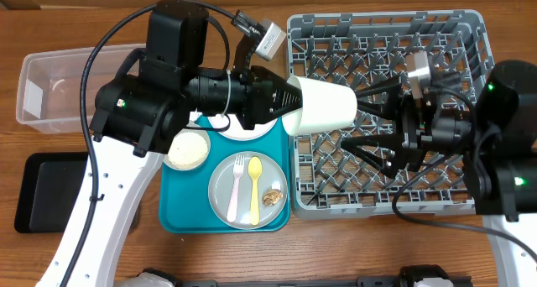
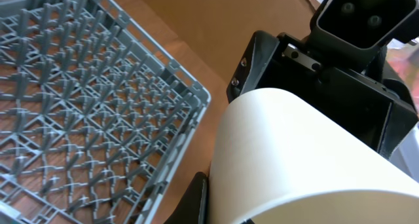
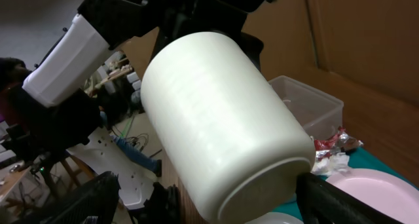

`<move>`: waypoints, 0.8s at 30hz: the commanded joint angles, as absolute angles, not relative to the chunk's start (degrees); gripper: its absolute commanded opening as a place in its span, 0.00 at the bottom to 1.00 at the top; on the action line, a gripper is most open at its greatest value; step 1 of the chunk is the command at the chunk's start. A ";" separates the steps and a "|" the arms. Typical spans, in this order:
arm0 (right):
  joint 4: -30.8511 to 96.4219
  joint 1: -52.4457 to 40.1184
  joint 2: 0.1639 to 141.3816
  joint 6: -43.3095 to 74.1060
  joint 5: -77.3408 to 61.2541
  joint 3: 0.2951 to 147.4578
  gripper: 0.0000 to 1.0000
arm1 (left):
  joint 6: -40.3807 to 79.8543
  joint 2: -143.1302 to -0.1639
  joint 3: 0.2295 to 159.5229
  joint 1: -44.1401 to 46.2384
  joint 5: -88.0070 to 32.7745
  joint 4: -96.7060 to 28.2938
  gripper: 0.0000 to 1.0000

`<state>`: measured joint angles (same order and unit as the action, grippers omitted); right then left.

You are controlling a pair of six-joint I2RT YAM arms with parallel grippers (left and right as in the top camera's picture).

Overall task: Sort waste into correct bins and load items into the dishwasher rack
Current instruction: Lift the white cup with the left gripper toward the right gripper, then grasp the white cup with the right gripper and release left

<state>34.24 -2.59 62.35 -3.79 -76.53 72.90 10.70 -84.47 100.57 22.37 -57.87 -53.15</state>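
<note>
My left gripper [image 1: 287,102] is shut on the small white cup [image 1: 324,105] and holds it on its side above the left edge of the grey dishwasher rack [image 1: 436,35]. The cup fills the lower right of the left wrist view [image 2: 308,152], with the rack [image 2: 78,106] to the left of it. My right gripper [image 1: 367,123] is open over the rack, its fingers [image 3: 216,207] spread either side of the cup's base [image 3: 216,112], apart from it. The light grey plate [image 1: 220,182] holds the white fork [image 1: 237,186], cream spoon [image 1: 254,195] and brown morsel [image 1: 273,197].
The teal tray [image 1: 180,216] carries the plate and the pale bowl [image 1: 189,148]. The clear tub [image 1: 50,90] stands at far left, the black tray [image 1: 50,195] in front of it. The right wrist view shows the wrapper [image 3: 337,142], napkin [image 3: 330,162] and pinkish plate [image 3: 380,191].
</note>
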 commanded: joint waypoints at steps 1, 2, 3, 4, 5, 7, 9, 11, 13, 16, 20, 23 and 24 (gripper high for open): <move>33.93 -3.62 65.76 -4.01 -75.90 74.32 0.90 | 8.56 -82.72 101.43 25.85 -61.41 -53.65 0.04; 33.93 -3.62 66.24 -3.99 -75.92 74.32 0.90 | 8.51 -82.30 101.43 25.85 -60.34 -53.87 0.04; 33.91 -3.62 66.59 -3.99 -75.96 74.32 0.90 | 8.47 -81.78 101.43 25.85 -58.63 -54.35 0.04; 33.91 -3.64 66.78 -4.01 -76.07 74.32 0.90 | 8.27 -81.30 101.43 25.78 -57.19 -54.92 0.04; 33.93 -3.64 66.92 -3.99 -76.14 74.32 0.90 | 7.64 -80.53 101.43 25.45 -55.68 -55.70 0.04; 33.91 -3.62 66.85 -3.99 -76.12 74.32 0.90 | 7.66 -78.85 101.43 24.51 -53.45 -56.73 0.04; 33.91 -3.64 66.76 -3.99 -76.12 74.35 0.91 | 7.64 -77.78 101.43 23.97 -53.41 -56.73 0.04; 33.85 -3.64 66.76 -4.03 -76.47 74.35 0.92 | 7.64 -77.23 101.43 23.92 -53.41 -56.71 0.04; 32.91 -3.64 66.78 -4.10 -79.83 74.32 0.94 | 7.64 -77.12 101.43 23.92 -53.43 -56.75 0.04; 28.75 -3.64 66.78 -4.43 -88.58 74.32 0.95 | 7.66 -77.14 101.43 24.08 -53.67 -56.75 0.04; 26.85 -3.64 66.78 -3.97 -89.93 74.32 0.95 | 7.57 -77.14 101.43 24.16 -57.12 -56.25 0.04; 26.85 -3.68 66.78 -3.99 -89.93 74.32 0.95 | 6.74 -77.12 101.43 24.47 -57.23 -56.27 0.04; 26.81 -3.79 66.78 -4.01 -89.93 74.32 0.96 | 6.76 -77.14 101.43 24.47 -57.21 -56.27 0.04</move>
